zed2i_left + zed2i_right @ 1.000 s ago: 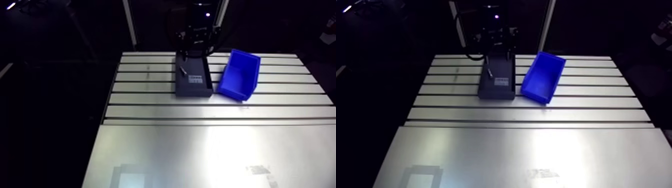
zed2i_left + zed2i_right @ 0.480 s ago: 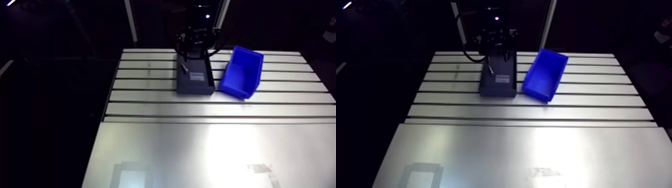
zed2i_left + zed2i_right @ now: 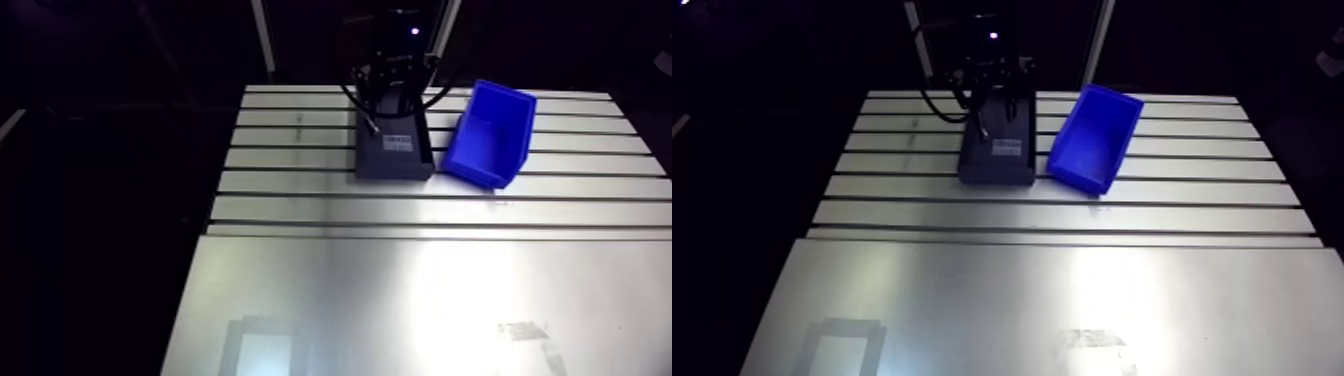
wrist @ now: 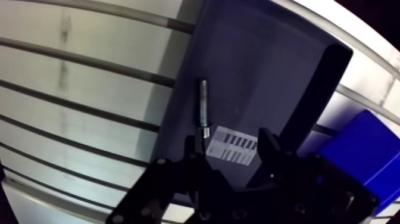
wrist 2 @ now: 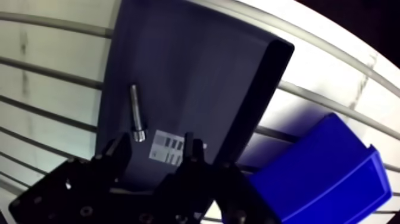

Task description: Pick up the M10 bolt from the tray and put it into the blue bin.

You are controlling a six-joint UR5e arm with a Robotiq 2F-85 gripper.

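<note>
A dark grey tray point(image 4: 256, 77) lies on the slotted table. In it, near one long wall, lies a slim metal bolt point(image 4: 203, 104), its head towards the gripper. A white label point(image 4: 234, 143) is stuck to the tray floor beside the bolt's head. My gripper point(image 4: 229, 146) hangs above the label end of the tray, open, with nothing between its fingers point(image 4: 191, 148). The bolt lies just ahead of one fingertip, apart from it. The blue bin point(image 5: 321, 173) stands right beside the tray, tilted, its hollow showing in the arm view. Seen from the arm, the gripper point(image 3: 388, 100) stands over the tray's far end.
The aluminium table point(image 3: 400, 290) runs in slotted strips under the tray and bin, then as a smooth plate towards the front. The tray's raised walls point(image 5: 262, 89) stand between the bolt and the bin point(image 3: 488, 140).
The arm view has shifted, so tray and bin sit slightly higher in it. The gripper looks a little lower over the tray's far end. Bolt, tray and bin have not moved.
</note>
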